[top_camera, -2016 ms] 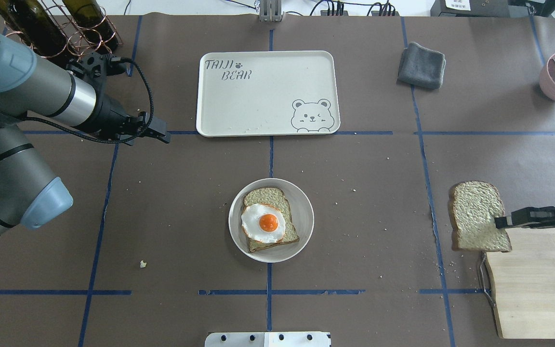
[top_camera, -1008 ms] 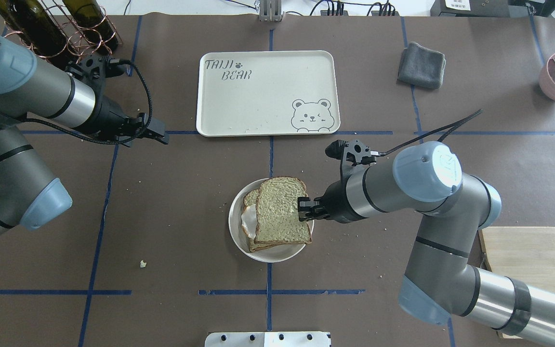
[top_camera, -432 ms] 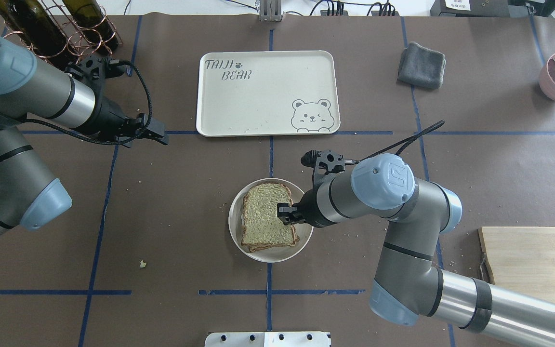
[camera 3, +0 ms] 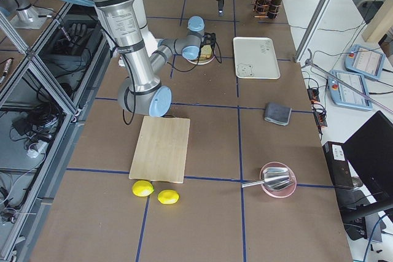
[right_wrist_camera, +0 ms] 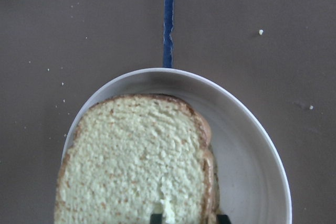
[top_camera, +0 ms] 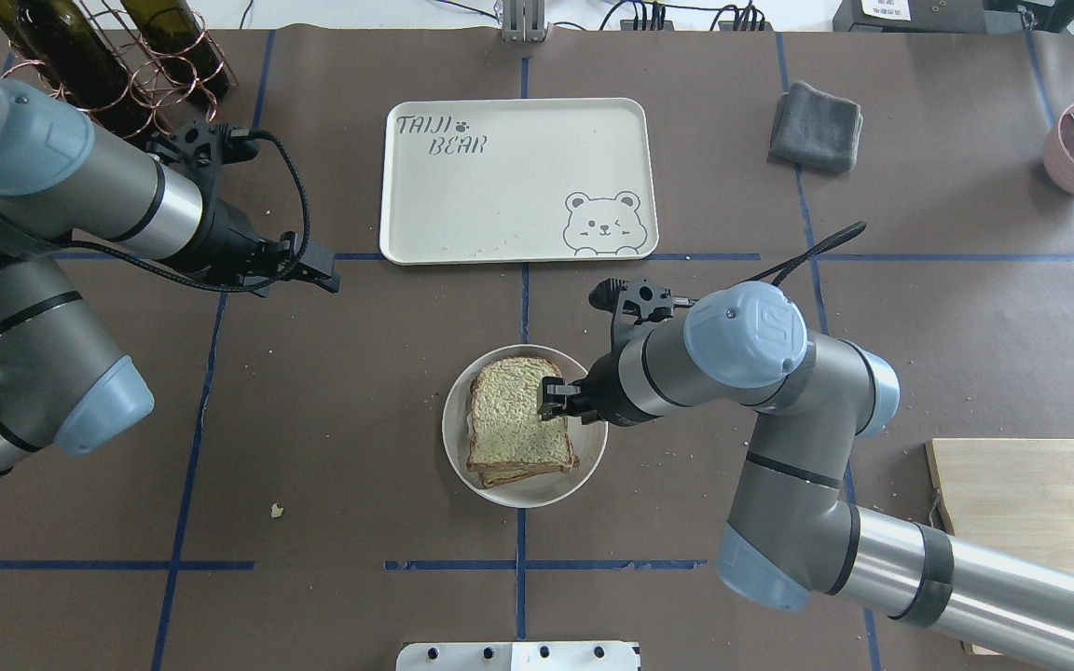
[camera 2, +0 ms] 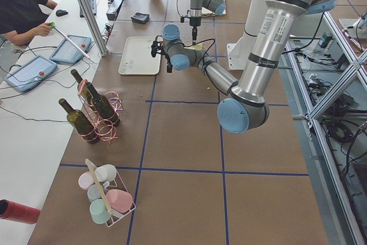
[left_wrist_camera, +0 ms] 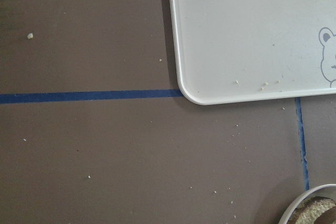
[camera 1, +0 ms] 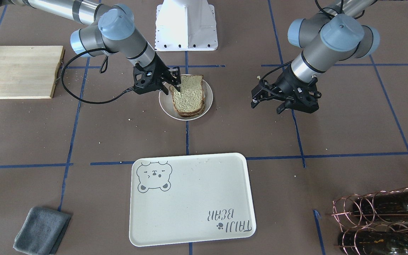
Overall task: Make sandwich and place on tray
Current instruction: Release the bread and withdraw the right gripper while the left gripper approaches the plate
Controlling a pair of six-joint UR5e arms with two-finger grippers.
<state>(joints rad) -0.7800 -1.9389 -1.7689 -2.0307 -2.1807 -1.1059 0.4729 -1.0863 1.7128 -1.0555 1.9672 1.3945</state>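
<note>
Right tool now nearer sandwich's far crust

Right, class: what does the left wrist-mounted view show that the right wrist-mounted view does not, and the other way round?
Only the left wrist-mounted view shows the tray, one corner with part of its bear drawing. Only the right wrist-mounted view shows the right pincer at its bottom edge and most of the top slice. Both show the plate, the sandwich, blue tape and crumbs on the table.
</note>
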